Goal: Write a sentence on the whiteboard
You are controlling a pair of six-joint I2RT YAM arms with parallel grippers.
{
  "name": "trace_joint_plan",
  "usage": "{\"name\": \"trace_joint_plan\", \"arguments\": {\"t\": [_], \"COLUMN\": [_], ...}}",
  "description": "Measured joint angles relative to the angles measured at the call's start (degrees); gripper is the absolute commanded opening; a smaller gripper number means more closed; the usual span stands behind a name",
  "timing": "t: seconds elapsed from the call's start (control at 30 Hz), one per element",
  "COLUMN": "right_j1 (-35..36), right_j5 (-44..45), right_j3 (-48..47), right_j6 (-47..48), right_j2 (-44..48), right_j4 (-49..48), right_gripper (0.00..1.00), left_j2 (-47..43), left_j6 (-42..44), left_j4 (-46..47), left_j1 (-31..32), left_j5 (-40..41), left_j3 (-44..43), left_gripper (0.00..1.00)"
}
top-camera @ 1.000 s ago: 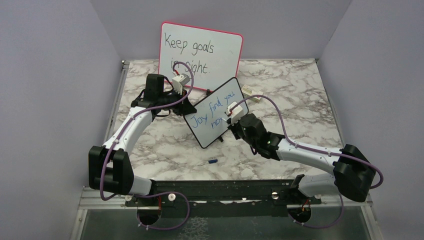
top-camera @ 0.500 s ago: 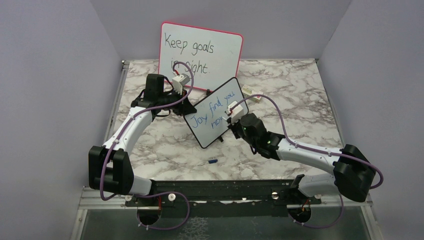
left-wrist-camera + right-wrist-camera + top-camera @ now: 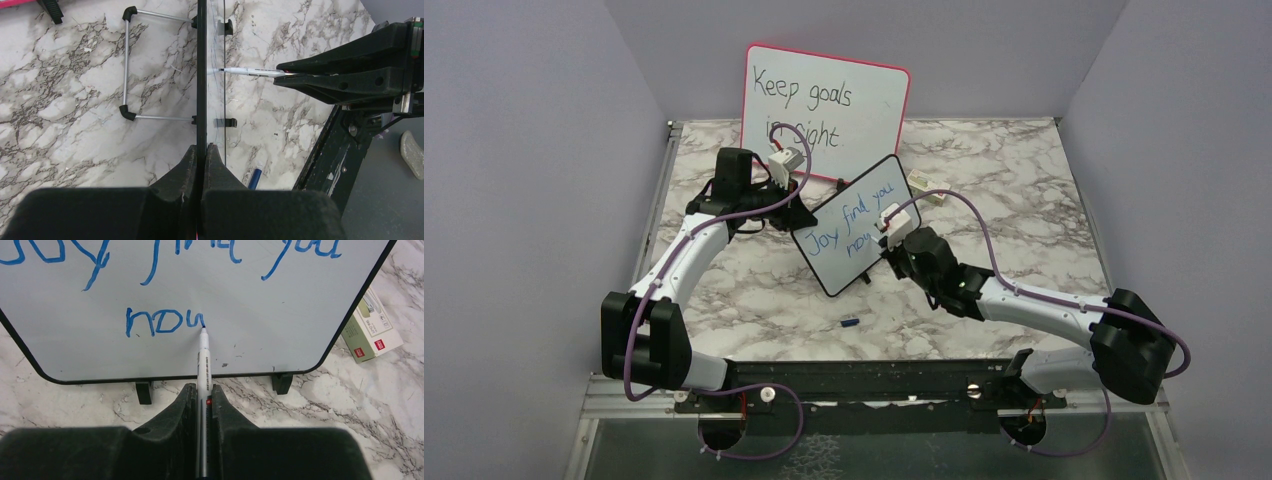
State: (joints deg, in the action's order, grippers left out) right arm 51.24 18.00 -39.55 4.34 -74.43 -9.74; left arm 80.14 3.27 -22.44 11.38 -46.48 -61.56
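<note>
Barely shifted since a second ago, the right end effector [image 3: 202, 392] clamps a marker [image 3: 203, 352], its tip touching the whiteboard [image 3: 280, 300] at the unfinished "w" of "now", the sentence's last word. At the board's edge the left end effector [image 3: 202, 152] is pinched tight; the whiteboard stands on the counter [image 3: 75, 75].

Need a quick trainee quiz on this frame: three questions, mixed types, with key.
1. True or false: the left gripper is shut on the edge of the black-framed whiteboard.
2. The marker tip rests: A) on the table; B) on the whiteboard, at the end of the blue sentence; C) on the pink-framed board.
3. Which gripper holds the marker?
Key: 1 true; 2 B; 3 the right gripper.
</note>
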Motion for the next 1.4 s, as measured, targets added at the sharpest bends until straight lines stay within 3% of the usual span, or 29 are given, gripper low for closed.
{"name": "trace_joint_plan", "arguments": {"t": [1.13, 1.4], "right_j1": [-1.1, -1.4], "right_j5": [0.8, 0.9], "right_j3": [-1.6, 0.3], "right_j6": [0.2, -0.9], "right_j2": [-0.1, 4.3], "right_j4": [-0.5, -0.2], "right_gripper": [0.00, 0.01], "left_j2": [0.0, 0.0], "left_j6": [0.0, 0.0], "left_j4": [0.0, 0.0], "left_j1": [0.0, 0.0], "left_j5": [0.0, 0.0], "left_j3": [0.0, 0.0], "left_gripper": [0.00, 0.00]}}
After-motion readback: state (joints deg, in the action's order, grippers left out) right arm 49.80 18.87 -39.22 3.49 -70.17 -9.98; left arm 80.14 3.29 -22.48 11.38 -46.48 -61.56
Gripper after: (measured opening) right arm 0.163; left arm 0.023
